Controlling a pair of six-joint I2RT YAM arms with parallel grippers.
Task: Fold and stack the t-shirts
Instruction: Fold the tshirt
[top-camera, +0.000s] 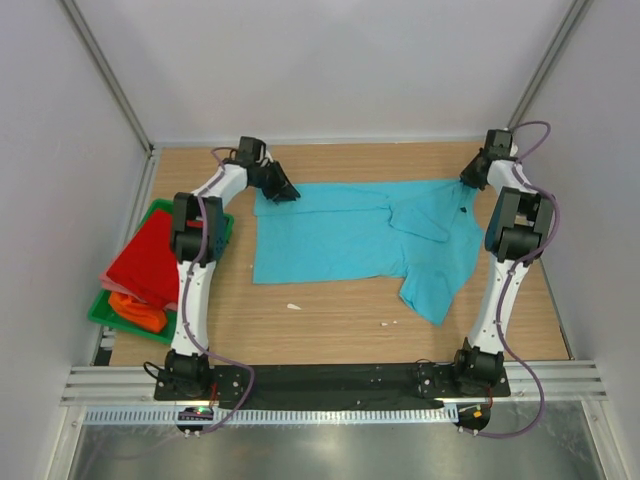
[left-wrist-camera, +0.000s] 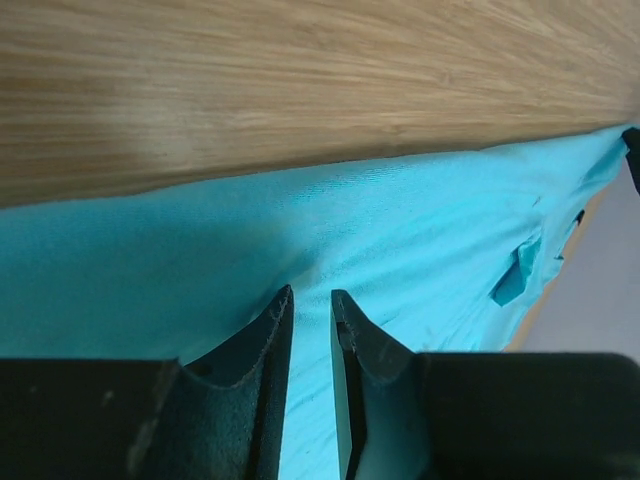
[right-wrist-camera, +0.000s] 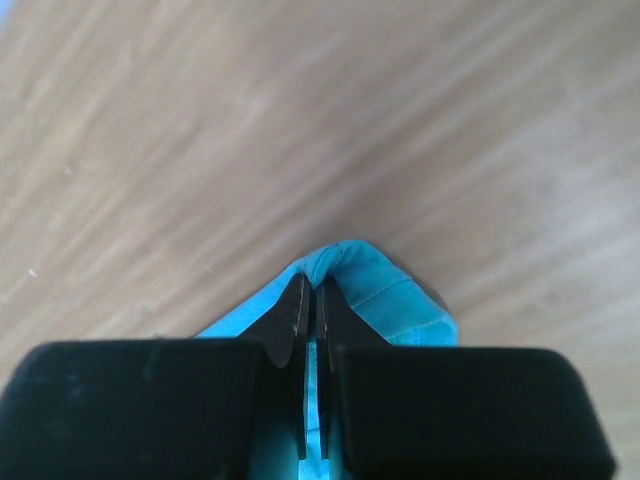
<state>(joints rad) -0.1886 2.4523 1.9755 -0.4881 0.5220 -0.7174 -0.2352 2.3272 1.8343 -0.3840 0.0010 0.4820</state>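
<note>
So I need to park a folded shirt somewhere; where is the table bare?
Bare wood lies between the turquoise shirt and the arm bases, bar two small scraps, and in a strip beyond the shirt. Crowded: the green tray, holding the red shirt and orange shirt.

Green tray (top-camera: 103, 312) at the wooden table's (top-camera: 330, 330) left edge — two white scraps (top-camera: 294, 306) lie mid-table.

Bright, even light; soft shadows; wrist views blurred close up.
</note>
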